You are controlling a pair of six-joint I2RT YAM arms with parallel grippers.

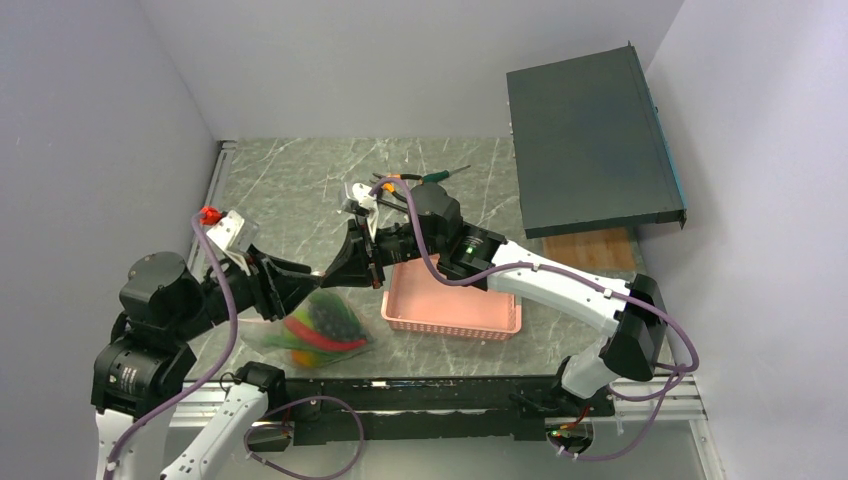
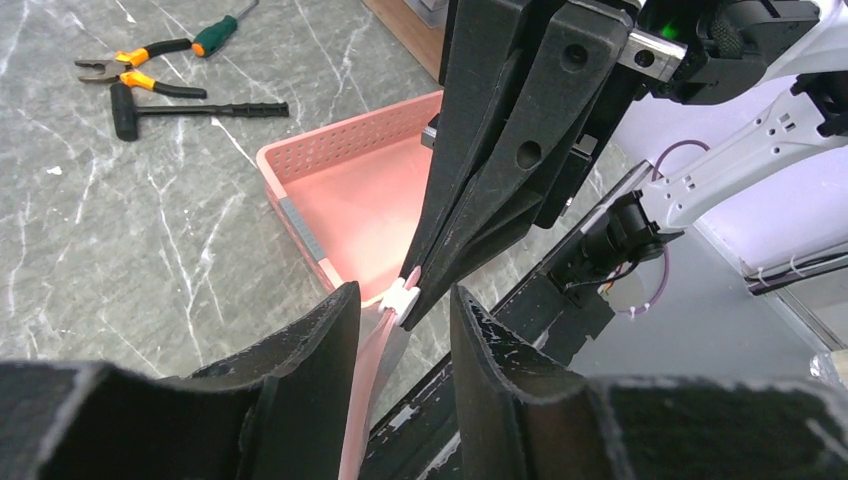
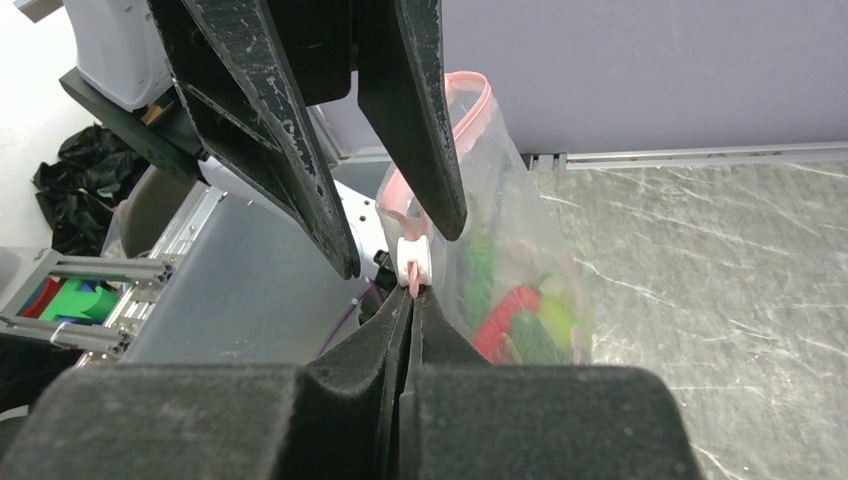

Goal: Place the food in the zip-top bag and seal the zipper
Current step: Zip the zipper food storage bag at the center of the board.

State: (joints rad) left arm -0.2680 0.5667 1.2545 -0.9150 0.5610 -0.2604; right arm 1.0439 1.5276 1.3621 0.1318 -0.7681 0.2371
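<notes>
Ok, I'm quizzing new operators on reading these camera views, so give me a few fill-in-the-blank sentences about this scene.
1. The food sits inside the clear ____.
2. The right gripper is ____ on the zipper.
3. The left gripper stands ____, one finger either side of the zipper.
4. The basket is ____ in colour.
Missing words: bag; shut; open; pink.

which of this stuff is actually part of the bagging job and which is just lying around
Job: bag; food inside it; zipper, pinched by the shut right claw; white tab, between the open left claw.

Lying about: basket; pliers; screwdriver; hammer; dark panel.
</notes>
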